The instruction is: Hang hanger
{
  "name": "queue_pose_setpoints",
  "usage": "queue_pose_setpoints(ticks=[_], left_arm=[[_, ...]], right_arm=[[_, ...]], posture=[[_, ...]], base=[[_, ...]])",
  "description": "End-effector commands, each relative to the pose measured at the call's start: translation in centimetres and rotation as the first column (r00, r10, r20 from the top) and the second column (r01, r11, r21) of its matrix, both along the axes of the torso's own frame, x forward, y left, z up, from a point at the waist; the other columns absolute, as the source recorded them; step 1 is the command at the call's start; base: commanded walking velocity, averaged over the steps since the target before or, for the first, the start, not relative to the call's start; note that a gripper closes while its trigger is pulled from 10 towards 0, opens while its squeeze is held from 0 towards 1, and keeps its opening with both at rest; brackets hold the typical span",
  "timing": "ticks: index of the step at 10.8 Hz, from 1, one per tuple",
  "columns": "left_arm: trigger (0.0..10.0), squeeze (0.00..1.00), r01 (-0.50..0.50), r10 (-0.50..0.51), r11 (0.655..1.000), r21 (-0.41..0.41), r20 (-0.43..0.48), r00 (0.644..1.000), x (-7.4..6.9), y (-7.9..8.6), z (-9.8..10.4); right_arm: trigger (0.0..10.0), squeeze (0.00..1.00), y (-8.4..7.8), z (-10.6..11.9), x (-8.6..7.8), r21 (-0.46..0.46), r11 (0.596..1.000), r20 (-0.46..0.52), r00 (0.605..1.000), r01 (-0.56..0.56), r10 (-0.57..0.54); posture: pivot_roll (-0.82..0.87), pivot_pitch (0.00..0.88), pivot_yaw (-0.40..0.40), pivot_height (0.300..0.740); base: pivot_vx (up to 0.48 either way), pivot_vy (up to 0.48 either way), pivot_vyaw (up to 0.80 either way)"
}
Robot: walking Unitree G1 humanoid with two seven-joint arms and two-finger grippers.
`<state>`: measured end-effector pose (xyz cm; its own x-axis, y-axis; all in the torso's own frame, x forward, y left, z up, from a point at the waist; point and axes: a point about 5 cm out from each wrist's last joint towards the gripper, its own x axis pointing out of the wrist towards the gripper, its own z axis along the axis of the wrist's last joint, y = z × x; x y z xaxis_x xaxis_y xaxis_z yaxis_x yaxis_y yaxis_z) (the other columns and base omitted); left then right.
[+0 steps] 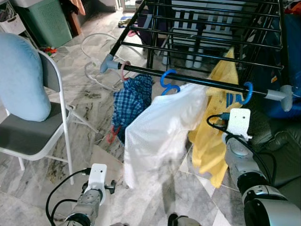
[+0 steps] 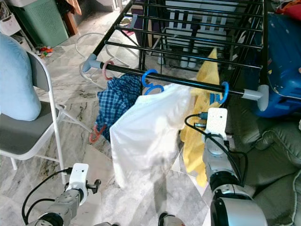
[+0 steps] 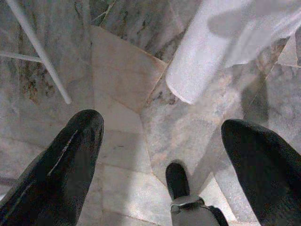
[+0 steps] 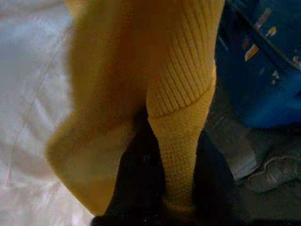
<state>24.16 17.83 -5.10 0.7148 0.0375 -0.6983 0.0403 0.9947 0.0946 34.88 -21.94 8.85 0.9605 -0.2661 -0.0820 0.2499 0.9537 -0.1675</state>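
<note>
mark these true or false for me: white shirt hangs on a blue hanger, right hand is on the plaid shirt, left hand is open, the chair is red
1. The white shirt hangs from a blue hanger on the rack bar. True.
2. The right hand is on the plaid shirt. False: its fingers pinch the yellow garment.
3. The left hand is open above the floor. True.
4. The folding chair is red. False: it is white-framed with a grey seat.

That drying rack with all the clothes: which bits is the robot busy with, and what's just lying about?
Part of the job:
- black rail
- blue hanger
- yellow garment
- right gripper, shut on the yellow garment

Just lying about:
- white shirt
- plaid shirt
- folding chair
- green hamper
- left gripper, open above the floor
</note>
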Motion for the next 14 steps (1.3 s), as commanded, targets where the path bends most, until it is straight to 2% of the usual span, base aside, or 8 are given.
queue_pose_setpoints(ticks=[1, 7, 10, 14], left_arm=[[10.0, 0.0, 0.001, -0.001, 1.0, 0.004, -0.02, 1.0, -0.3, 0.4, -0.2], [10.0, 0.0, 0.001, 0.0, 1.0, 0.009, -0.035, 0.999, -0.7, 0.7, -0.4], [10.0, 0.0, 0.003, -0.003, 1.0, 0.009, -0.039, 0.999, -0.8, 0.4, -0.5], [10.0, 0.0, 0.002, -0.002, 1.0, 0.012, -0.038, 0.999, -0.8, 0.5, -0.5]], right_arm=[[10.0, 0.0, 0.3, 0.1, 0.0, -0.007, 1.0, 0.02, 1.0, -0.006, 0.006], [10.0, 0.0, 0.3, -0.9, -0.2, 0.024, 1.0, -0.059, 0.998, -0.012, 0.014], [10.0, 0.0, 0.4, 0.2, 0.6, 0.047, 0.999, -0.032, 0.999, -0.013, 0.015], [10.0, 0.0, 0.4, 1.2, 0.9, 0.027, 0.999, 0.02, 1.0, -0.024, 0.024]], posture=[[-0.18, 0.083, 0.061, 0.74], [-0.17, 0.079, 0.056, 0.74], [-0.17, 0.082, 0.059, 0.74], [-0.17, 0.085, 0.059, 0.74]], base=[[0.0, 0.0, 0.0], [0.0, 0.0, 0.0], [0.0, 0.0, 0.0], [0.0, 0.0, 0.0]])
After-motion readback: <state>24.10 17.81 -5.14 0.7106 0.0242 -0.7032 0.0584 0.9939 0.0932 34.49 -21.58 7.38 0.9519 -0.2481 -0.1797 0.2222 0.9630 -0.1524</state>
